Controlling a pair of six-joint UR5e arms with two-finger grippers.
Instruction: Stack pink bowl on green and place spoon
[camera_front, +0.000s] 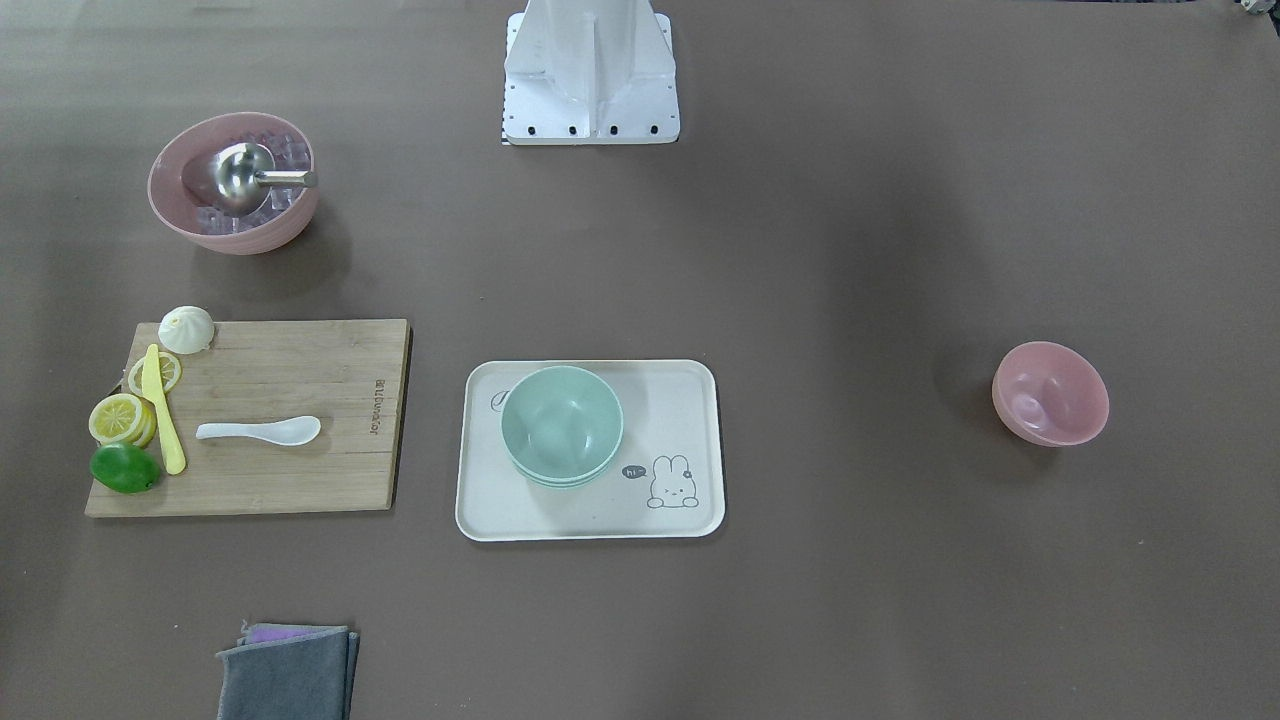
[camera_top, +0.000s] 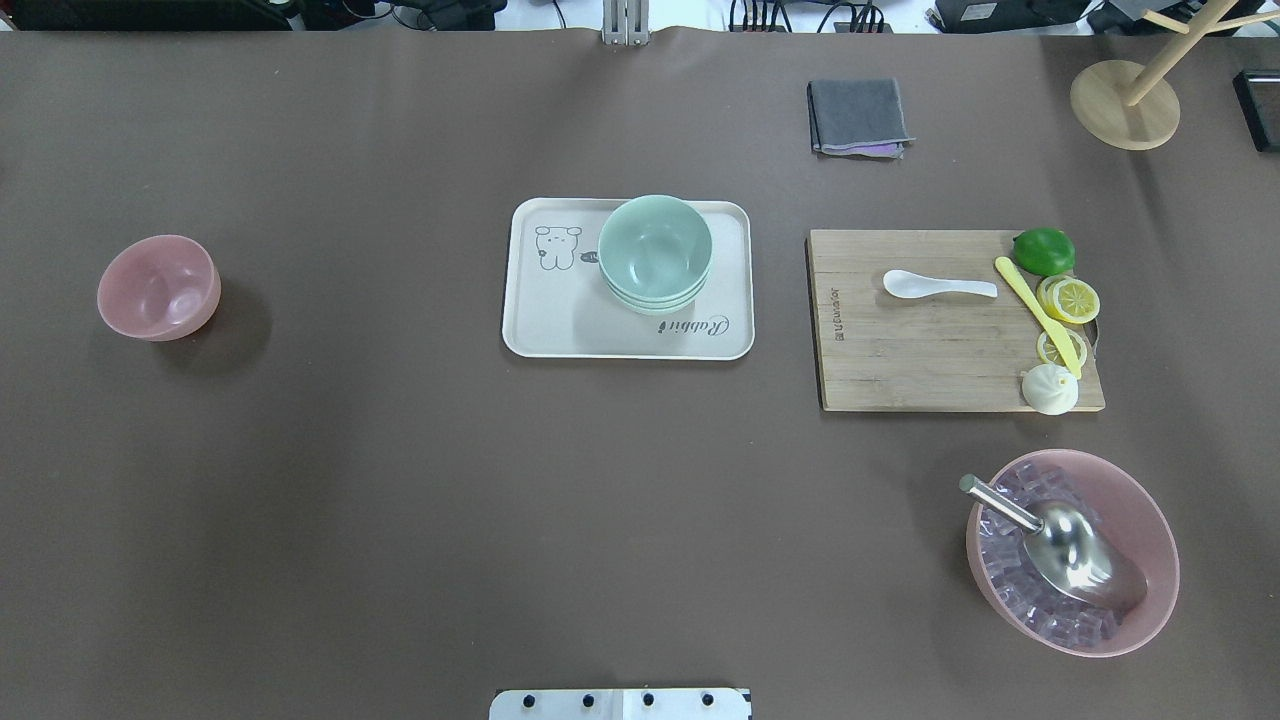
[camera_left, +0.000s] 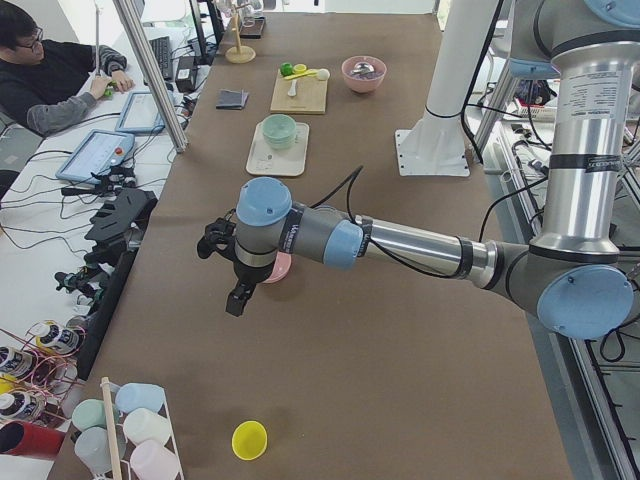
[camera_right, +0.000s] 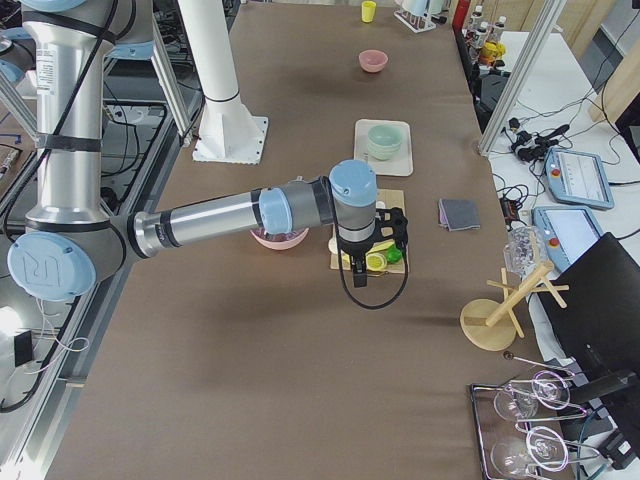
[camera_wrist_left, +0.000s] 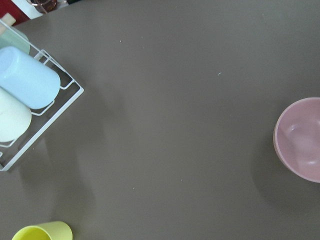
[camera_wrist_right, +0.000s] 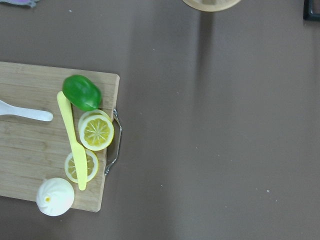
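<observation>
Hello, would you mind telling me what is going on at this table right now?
Nothing has been picked up yet. The small pink bowl sits alone on the table, the mint-green bowls sit stacked on the rabbit tray, and the white soup spoon lies on the bamboo cutting board. The left gripper hangs above the table near that bowl, the right gripper beside the board.

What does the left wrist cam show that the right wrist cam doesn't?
Left wrist only: the pink bowl at the right edge, a wire rack holding cups, a yellow cup. Right wrist only: the cutting board with the spoon (handle only), yellow knife, lime, lemon slices, white bun, and a wooden stand base. Both: the brown table.
</observation>
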